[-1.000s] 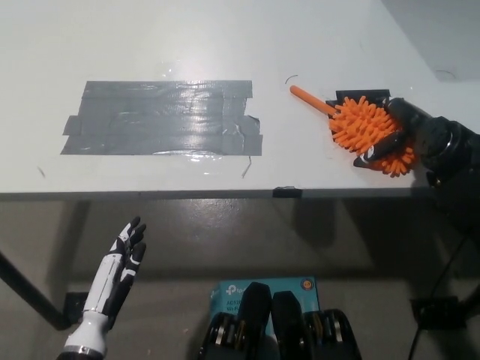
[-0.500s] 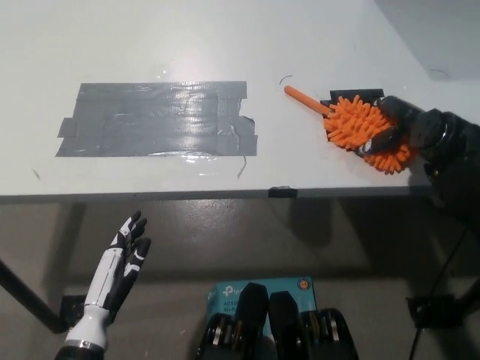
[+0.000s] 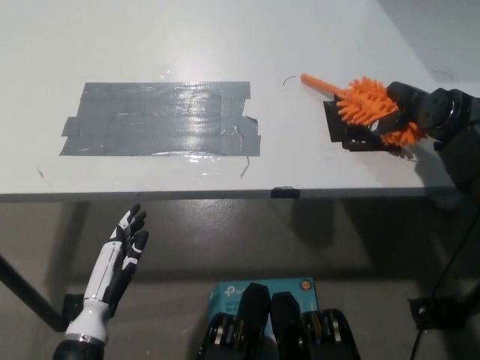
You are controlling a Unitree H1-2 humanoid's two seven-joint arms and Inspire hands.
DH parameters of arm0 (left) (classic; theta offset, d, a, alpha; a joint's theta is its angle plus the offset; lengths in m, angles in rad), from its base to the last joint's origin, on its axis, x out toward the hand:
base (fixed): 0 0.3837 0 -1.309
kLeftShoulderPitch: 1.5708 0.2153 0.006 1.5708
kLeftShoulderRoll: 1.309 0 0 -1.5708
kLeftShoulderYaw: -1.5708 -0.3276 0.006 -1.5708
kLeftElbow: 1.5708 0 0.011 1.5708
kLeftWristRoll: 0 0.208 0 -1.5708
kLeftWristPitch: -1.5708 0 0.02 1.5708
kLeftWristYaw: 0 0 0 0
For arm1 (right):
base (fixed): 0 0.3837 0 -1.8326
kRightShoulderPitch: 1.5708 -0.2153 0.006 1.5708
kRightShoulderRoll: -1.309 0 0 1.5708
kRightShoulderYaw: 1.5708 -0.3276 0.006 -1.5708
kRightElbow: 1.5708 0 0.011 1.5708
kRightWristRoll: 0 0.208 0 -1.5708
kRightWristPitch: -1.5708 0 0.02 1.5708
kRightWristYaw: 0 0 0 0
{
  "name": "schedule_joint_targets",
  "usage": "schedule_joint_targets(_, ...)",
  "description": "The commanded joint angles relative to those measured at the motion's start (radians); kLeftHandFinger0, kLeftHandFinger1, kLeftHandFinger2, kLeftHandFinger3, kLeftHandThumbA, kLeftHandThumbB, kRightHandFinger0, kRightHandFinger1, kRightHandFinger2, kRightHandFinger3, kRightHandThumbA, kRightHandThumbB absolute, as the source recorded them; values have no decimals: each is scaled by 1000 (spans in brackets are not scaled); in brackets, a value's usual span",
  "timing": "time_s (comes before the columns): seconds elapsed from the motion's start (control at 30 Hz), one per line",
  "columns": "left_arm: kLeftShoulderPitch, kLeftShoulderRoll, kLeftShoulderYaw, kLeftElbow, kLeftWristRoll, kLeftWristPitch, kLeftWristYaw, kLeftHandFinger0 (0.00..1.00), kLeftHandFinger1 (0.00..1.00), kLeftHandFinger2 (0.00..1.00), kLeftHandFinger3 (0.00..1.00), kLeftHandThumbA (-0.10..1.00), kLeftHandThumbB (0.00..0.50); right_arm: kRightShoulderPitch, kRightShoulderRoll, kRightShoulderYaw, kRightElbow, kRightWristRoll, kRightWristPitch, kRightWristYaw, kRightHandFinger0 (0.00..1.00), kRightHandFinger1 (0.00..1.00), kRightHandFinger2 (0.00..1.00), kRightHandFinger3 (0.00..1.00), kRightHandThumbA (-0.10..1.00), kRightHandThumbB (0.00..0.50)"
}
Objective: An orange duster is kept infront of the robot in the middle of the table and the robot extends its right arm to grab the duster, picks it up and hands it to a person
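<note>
- The white surface (image 3: 225,45) fills the upper half of the head view, with its front edge running straight across the middle; the floor below it is dim and grey.
- A wide patch of grey tape (image 3: 161,118), made of overlapping shiny strips, lies flat on the surface left of centre, well apart from everything else on it.
- The black right arm (image 3: 457,127) enters from the right edge, above the surface's right end.
- The white left hand (image 3: 120,259) hangs below the surface's front edge at lower left, fingers spread and pointing up, holding nothing.
- The black right hand (image 3: 401,112) is closed around the bristled head of the orange duster (image 3: 367,105), fingers wrapped over its right side.
- The duster sits over the right part of the surface, its thin orange handle pointing up and left; whether it touches the surface I cannot tell.
- A black flat piece (image 3: 345,127) lies on the surface just beneath and left of the duster's head.
- A small black tab (image 3: 286,192) sits on the front edge.
</note>
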Motion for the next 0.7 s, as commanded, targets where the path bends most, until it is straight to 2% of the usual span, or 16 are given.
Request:
schedule_joint_targets(0.0, -22, 13, 1, -15, -23, -11, -18, 1000, 1000, 1000, 1000, 896, 124, 39, 16, 5, 44, 15, -44, 64, 191, 377, 305, 664, -100, 179)
schedule_joint_targets(0.03, -23, 13, 1, -11, -27, -16, -19, 1000, 1000, 1000, 1000, 895, 128, 41, 14, 8, 46, 12, -55, 64, 290, 441, 375, 633, -100, 170)
schedule_joint_targets(0.07, -23, 13, 1, -10, -27, -17, -19, 1000, 1000, 1000, 1000, 895, 128, 41, 14, 8, 47, 12, -57, 64, 290, 441, 375, 633, -100, 170)
schedule_joint_targets(0.2, -39, 16, 3, -1, -31, -26, -17, 957, 1000, 1000, 1000, 895, 111, 40, 5, -6, 52, 25, -70, 70, 231, 362, 324, 695, -100, 134)
schedule_joint_targets(0.27, -39, 16, 3, -1, -35, -26, -19, 952, 1000, 1000, 1000, 893, 102, 49, 1, -34, 49, 51, -93, 56, 134, 328, 317, 736, -100, 133)
schedule_joint_targets(0.3, -39, 16, 3, 0, -36, -28, -20, 949, 1000, 1000, 1000, 894, 99, 56, 0, -60, 46, 73, -104, 42, 122, 319, 315, 687, -100, 125)
schedule_joint_targets(0.33, -39, 16, 3, 0, -38, -28, -21, 949, 1000, 1000, 1000, 894, 94, 61, 1, -97, 46, 105, -105, 32, 24, 247, 252, 557, -100, 142)
schedule_joint_targets(0.37, -38, 16, 3, -1, -39, -27, -22, 949, 1000, 1000, 1000, 894, 93, 66, 3, -135, 46, 135, -105, 26, 5, 240, 237, 514, -100, 147)
schedule_joint_targets(0.4, -38, 16, 3, -1, -39, -27, -23, 950, 1000, 1000, 1000, 894, 93, 73, 8, -198, 45, 188, -91, 15, 1, 188, 184, 405, -100, 164)
schedule_joint_targets(0.43, -38, 15, 3, -1, -39, -26, -23, 956, 1000, 1000, 1000, 896, 89, 82, 13, -268, 37, 246, -85, 0, 0, 99, 65, 317, -100, 160)
schedule_joint_targets(0.5, -38, 14, 3, -2, -42, -21, -25, 960, 1000, 1000, 1000, 895, 85, 94, 23, -400, 20, 342, -84, 4, 0, 210, 216, 417, -100, 156)
schedule_joint_targets(0.53, -38, 13, 4, -2, -42, -21, -24, 960, 1000, 1000, 1000, 895, 85, 96, 31, -460, 10, 389, -63, 10, 0, 332, 304, 580, -100, 165)
schedule_joint_targets(0.57, -38, 13, 5, -1, -41, -21, -23, 961, 1000, 1000, 1000, 894, 84, 100, 39, -523, -8, 440, -39, 28, 6, 438, 463, 783, -100, 177)
schedule_joint_targets(0.6, -38, 12, 4, 2, -40, -24, -22, 961, 1000, 1000, 1000, 894, 84, 105, 47, -582, -29, 495, -16, 51, 8, 472, 619, 914, -100, 186)
schedule_joint_targets(0.63, -38, 11, 4, 4, -39, -28, -21, 961, 1000, 1000, 1000, 894, 84, 108, 53, -629, -42, 534, 2, 69, 8, 472, 619, 914, -100, 186)
schedule_joint_targets(0.67, -37, 11, 4, 4, -39, -27, -22, 961, 1000, 1000, 1000, 895, 82, 113, 59, -657, -58, 548, 10, 77, 16, 458, 771, 952, -100, 228)
